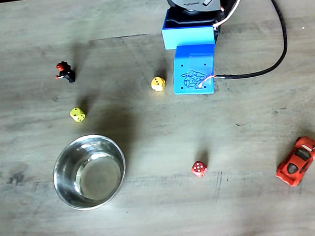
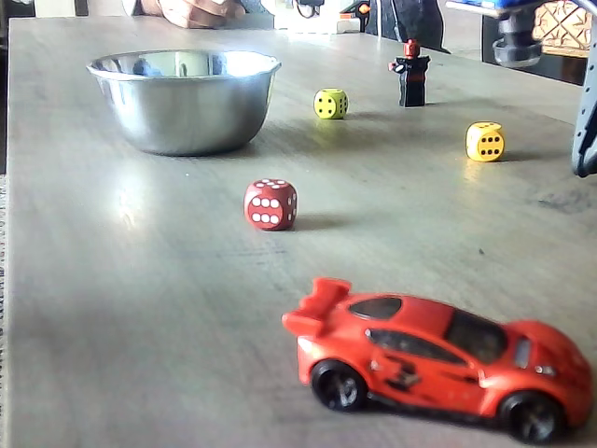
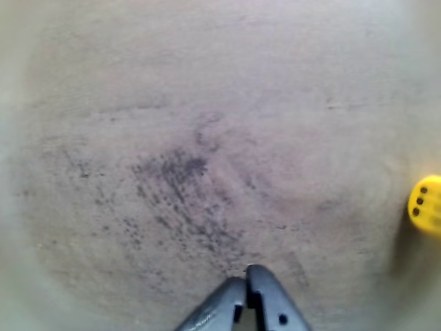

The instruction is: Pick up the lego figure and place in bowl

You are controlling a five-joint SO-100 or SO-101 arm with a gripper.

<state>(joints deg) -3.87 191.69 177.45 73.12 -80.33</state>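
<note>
Right now your gripper point(image 3: 246, 274) is clenched on nothing, fingertips touching above bare table point(image 3: 172, 138), with the yellow die point(image 3: 427, 205) at the right edge of the wrist view. You must open before descending, or the tips will only knock the target over. Near the side camera sit the red car point(image 2: 438, 359) and the red die point(image 2: 270, 203); neither looks like your target. Farther back stands the bowl point(image 2: 182, 103), then the lime die point(image 2: 330, 103), and the lego figure point(image 2: 410, 73) upright, apart from everything; small and top-heavy, it may topple. Beyond lie a person's hand point(image 2: 198, 11) and clutter. The wood is grey, worn and glares.
</note>
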